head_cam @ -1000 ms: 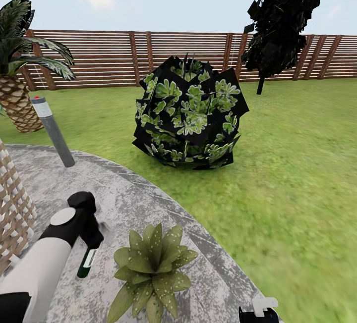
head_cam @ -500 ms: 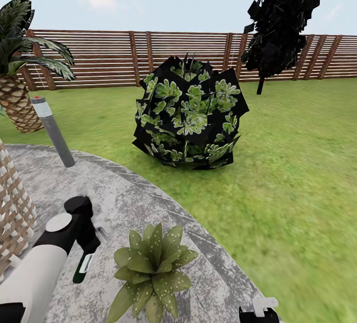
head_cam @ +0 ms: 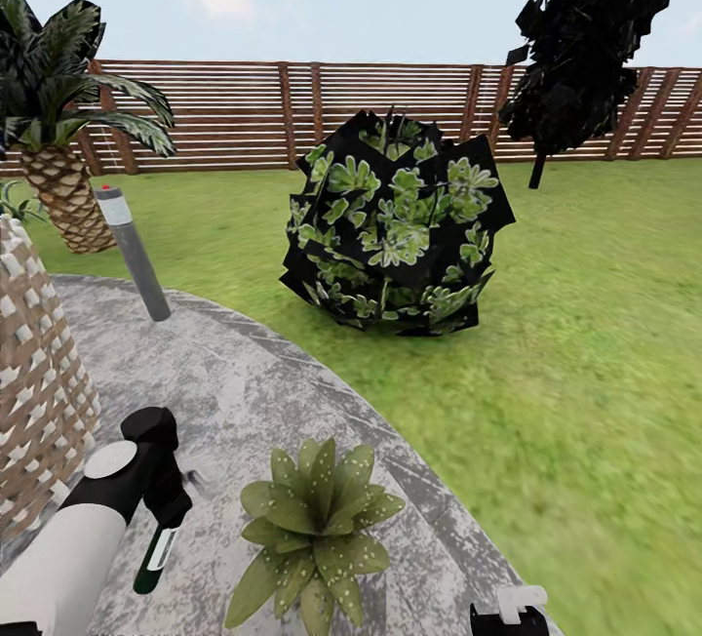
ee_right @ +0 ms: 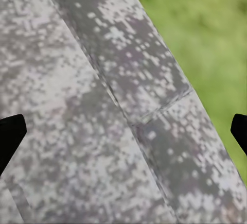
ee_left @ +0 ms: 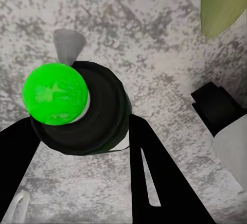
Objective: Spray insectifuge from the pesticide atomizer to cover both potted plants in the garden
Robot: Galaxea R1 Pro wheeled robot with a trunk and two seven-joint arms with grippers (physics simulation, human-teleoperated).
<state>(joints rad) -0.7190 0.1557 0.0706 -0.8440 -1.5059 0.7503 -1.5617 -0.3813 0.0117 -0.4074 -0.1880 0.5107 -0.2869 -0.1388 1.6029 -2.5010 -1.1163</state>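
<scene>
My left gripper (head_cam: 161,529) held the pesticide atomizer (head_cam: 154,558) pinched between its fingers (ee_left: 154,177), hanging over the stone patio (head_cam: 253,392) just beside the potted plant (head_cam: 317,524), nearer the wicker lattice (head_cam: 34,373). My right gripper (ee_right: 123,131) stood spread wide over the patio's edge by the lawn (ee_right: 206,33).

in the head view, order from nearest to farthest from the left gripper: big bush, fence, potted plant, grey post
1. Potted plant, on the patio just right of the left gripper.
2. Grey post, at the patio's far edge.
3. Big bush, on the lawn.
4. Fence, behind everything.
</scene>
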